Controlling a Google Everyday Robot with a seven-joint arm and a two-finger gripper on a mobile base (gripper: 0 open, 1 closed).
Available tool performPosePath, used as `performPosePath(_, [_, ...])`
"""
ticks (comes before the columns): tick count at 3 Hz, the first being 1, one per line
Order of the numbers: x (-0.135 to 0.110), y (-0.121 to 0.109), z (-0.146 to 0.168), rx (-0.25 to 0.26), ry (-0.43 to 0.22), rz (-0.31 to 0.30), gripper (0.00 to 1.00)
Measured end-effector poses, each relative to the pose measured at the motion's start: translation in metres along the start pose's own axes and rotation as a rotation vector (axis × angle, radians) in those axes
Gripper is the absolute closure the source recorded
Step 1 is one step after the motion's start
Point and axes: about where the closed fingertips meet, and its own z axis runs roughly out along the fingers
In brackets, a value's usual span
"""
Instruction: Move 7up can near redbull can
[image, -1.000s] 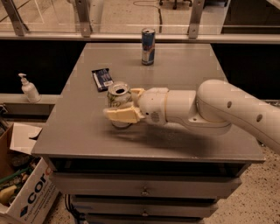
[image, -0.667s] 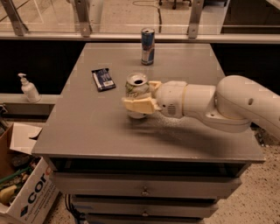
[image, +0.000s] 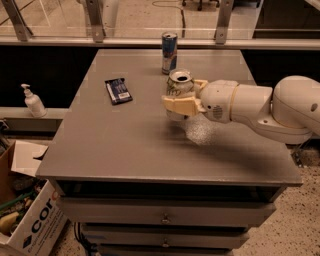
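The 7up can (image: 179, 84), white with green lettering and an open silver top, is held upright in my gripper (image: 181, 100) over the middle of the grey table (image: 125, 145). The cream fingers (image: 180, 105) are shut around the can's lower body. The redbull can (image: 169, 46), slim and blue-and-silver, stands upright at the table's far edge, a short way behind and slightly left of the held can. My white arm reaches in from the right.
A flat dark blue packet (image: 118, 90) lies on the table left of the gripper. A white pump bottle (image: 33, 101) stands on a ledge at far left. A cardboard box (image: 30, 220) sits on the floor at lower left. The table has drawers below.
My gripper has carried the 7up can to the right and toward the far edge, closer to the redbull can. The packet and redbull can have not moved.
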Motion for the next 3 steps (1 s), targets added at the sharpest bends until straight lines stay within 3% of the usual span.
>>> performPosePath(1, [0.004, -0.016, 0.000, 0.040, 0.015, -0.026, 1.00])
performPosePath(3, [0.010, -0.125, -0.003, 0.218, 0.011, -0.045, 1.00])
